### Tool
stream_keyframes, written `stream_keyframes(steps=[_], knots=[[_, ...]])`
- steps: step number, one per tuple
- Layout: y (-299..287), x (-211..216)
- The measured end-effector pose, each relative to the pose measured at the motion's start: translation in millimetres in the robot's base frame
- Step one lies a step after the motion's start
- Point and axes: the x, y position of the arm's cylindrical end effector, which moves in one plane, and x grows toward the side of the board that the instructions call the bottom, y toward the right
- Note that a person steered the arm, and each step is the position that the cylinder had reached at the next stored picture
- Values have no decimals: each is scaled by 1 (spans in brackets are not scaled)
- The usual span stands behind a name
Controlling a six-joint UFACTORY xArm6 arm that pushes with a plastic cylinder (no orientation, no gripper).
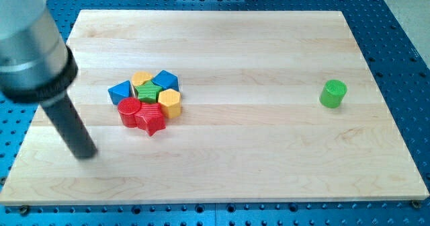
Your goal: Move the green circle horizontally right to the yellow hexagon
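Note:
The green circle (333, 93) is a round green block that stands alone at the view's right on the wooden board (255, 145). The yellow hexagon (169, 103) sits on the right side of a tight cluster left of centre. My tip (86, 153) rests on the board at the view's lower left, left of and below the cluster and far from the green circle. The rod slants up to the large grey arm body at the upper left.
The cluster also holds a blue block (120, 91), a yellow block (141, 79), a blue block (165, 80), a green star (148, 91), a red circle (129, 109) and a red star (152, 119). Blue perforated table surrounds the board.

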Motion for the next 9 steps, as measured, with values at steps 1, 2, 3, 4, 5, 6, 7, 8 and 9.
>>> stream_keyframes(steps=[1,2,3,4,5,6,7,8,9], knots=[[75,19],[171,-27],[271,-33],[362,-32],[418,-77],[442,-107],[430,-137],[384,-130],[309,-98]])
